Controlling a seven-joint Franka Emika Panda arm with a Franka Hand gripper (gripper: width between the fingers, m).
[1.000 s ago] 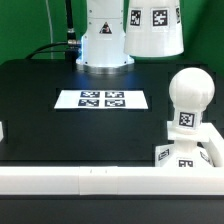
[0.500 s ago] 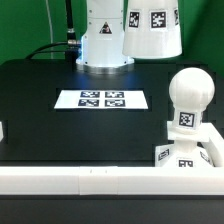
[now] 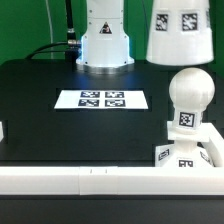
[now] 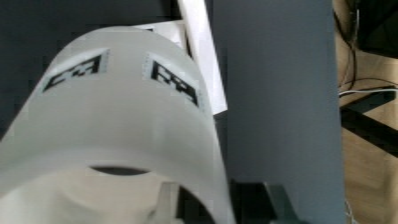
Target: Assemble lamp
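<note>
The white tapered lamp shade [image 3: 182,35] hangs in the air at the exterior view's upper right, its markers facing the camera. It is above and slightly behind the ball bulb [image 3: 190,94]. The bulb stands upright by its neck in the low square base [image 3: 168,154] at the lower right. In the wrist view the shade [image 4: 125,110] fills most of the picture. My gripper [image 4: 224,205] is shut on the shade's wall, with one finger inside and one outside. The gripper is out of frame in the exterior view.
The marker board [image 3: 102,99] lies flat in the middle of the black table [image 3: 40,110]. The arm's white pedestal [image 3: 104,45] stands at the back. A white rail [image 3: 90,180] runs along the front edge, beside the base.
The shade has moved to the exterior view's right, from beside the pedestal to above the bulb. The bulb and base have not moved.
</note>
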